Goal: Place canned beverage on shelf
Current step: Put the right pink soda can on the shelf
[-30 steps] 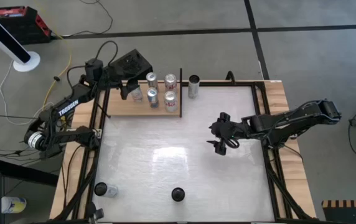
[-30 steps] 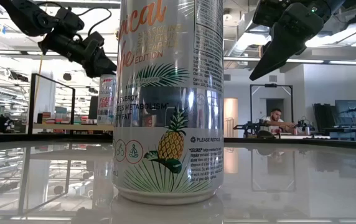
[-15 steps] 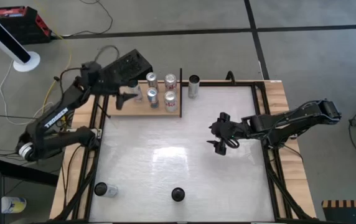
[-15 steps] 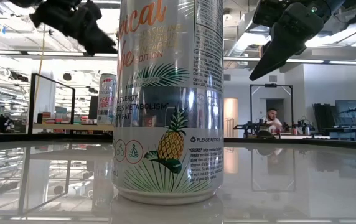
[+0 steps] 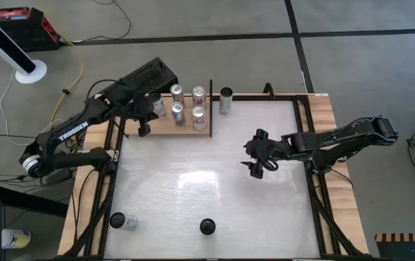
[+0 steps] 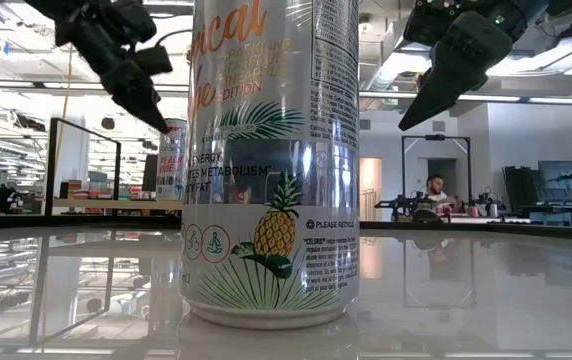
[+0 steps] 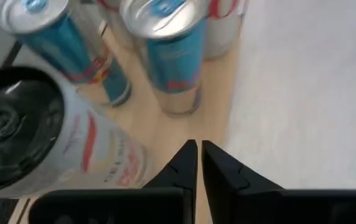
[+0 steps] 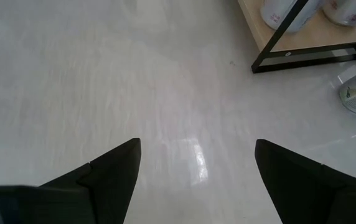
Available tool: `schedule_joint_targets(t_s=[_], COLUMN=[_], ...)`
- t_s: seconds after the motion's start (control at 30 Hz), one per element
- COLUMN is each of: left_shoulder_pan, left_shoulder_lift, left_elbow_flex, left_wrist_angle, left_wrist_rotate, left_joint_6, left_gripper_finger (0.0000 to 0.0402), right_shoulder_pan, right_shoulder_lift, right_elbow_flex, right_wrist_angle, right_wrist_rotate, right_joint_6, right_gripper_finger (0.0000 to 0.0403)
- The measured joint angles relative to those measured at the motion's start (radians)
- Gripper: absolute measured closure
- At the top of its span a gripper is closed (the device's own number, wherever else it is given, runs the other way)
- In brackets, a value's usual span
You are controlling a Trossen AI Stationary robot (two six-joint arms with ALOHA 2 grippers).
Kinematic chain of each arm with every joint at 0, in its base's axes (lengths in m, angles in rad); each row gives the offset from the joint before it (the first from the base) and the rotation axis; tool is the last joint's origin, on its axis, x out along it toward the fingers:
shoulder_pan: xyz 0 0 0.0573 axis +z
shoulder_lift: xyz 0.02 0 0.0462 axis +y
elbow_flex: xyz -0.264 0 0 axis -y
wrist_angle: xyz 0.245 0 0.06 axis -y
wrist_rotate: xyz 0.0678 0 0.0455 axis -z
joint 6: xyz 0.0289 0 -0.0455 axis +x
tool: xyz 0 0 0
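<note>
Jaws are noted closed and empty on the left gripper (image 7: 198,163) above the shelf (image 5: 165,126), where 5 cans (image 5: 178,111) are already stood, while the right gripper (image 5: 257,154) is held open mid-table, with 3 cans (image 5: 226,100) judged left for placing.

My overhead camera looks straight down on the whole table (image 5: 207,181). My low camera sits at table height, close behind a pineapple can (image 6: 271,160), facing the room. Each wrist camera looks past its own fingers; both wrist views and the overhead share the shelf (image 5: 165,127).
</note>
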State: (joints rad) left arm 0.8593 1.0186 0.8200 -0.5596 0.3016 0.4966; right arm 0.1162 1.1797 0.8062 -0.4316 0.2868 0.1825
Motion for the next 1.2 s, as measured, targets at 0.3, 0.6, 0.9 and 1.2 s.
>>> schedule_joint_targets(t_s=[0.3, 0.6, 0.9, 1.2], left_shoulder_pan=[0.059, 0.064, 0.064, 0.064], left_shoulder_lift=[0.109, 0.153, 0.199, 0.293], left_elbow_flex=[0.0, -0.001, -0.001, -0.001], left_wrist_angle=[0.018, 0.086, 0.178, 0.203], left_wrist_rotate=[-0.011, -0.028, -0.082, -0.151], left_joint_6=[0.006, -0.031, -0.091, -0.113], left_gripper_finger=[0.0401, 0.0401, 0.0402, 0.0401], right_shoulder_pan=[0.0, 0.001, 0.001, 0.001], right_shoulder_lift=[0.0, 0.0, 0.0, 0.0], right_elbow_flex=[0.0, 0.0, 0.0, 0.0], right_wrist_angle=[0.0, -0.002, -0.002, -0.002], right_wrist_rotate=[0.0, 0.0, 0.001, 0.0], right_joint_6=[-0.006, -0.008, -0.008, -0.008], right_gripper_finger=[0.0065, 0.0065, 0.0065, 0.0065])
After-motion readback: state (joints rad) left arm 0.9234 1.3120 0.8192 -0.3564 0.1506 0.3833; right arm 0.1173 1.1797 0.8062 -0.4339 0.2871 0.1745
